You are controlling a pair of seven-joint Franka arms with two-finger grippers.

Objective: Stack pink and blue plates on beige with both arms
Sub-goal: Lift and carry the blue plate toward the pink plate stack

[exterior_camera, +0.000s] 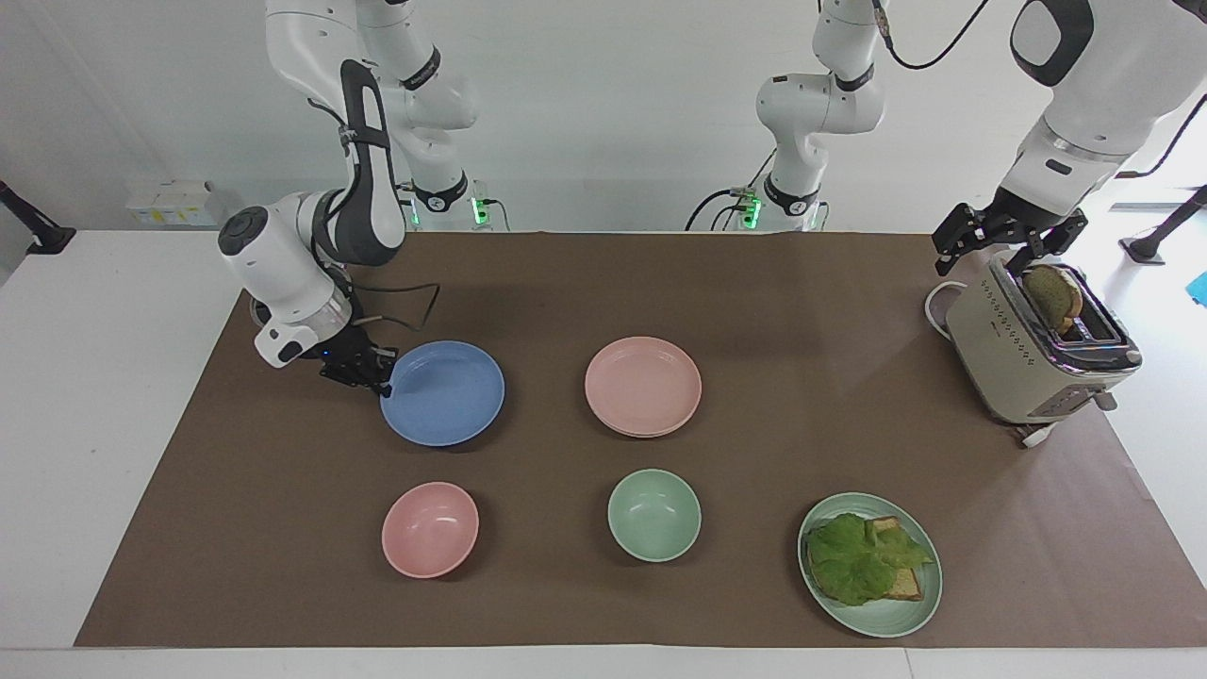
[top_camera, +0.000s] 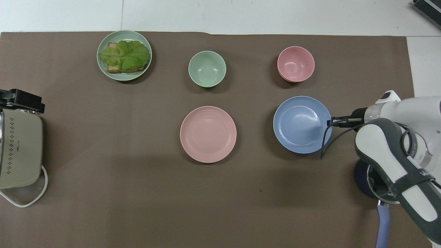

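Your right gripper (exterior_camera: 382, 370) is clamped on the rim of the blue plate (exterior_camera: 443, 393) at the right arm's end of the brown mat (exterior_camera: 603, 283), its fingertips pinching the edge nearest that arm's base. In the facing view the plate sits slightly raised off the mat, a shadow showing under it, carried level in the grip. The right arm (exterior_camera: 321, 245) bends down from its base with the wrist low over the mat beside the plate.

Beside the blue plate, toward the middle of the table, you see the pink plate (exterior_camera: 643, 385) resting on top of the beige plate (exterior_camera: 651, 433), of which only a thin cream edge shows under the pink rim in the facing view; from overhead the pink plate (top_camera: 208, 134) hides it entirely.

Your left gripper (exterior_camera: 1009, 247) waits with its fingers spread wide, holding nothing, poised above the toaster (exterior_camera: 1033, 354) at the left arm's end of the table; a slice of bread (exterior_camera: 1051, 297) stands in the toaster's slot.

Farther from the robots lie a pink bowl (exterior_camera: 430, 529), a green bowl (exterior_camera: 654, 515) and a green plate (exterior_camera: 919, 604) carrying lettuce (exterior_camera: 853, 561) on toast (exterior_camera: 901, 585), all well apart from the plates
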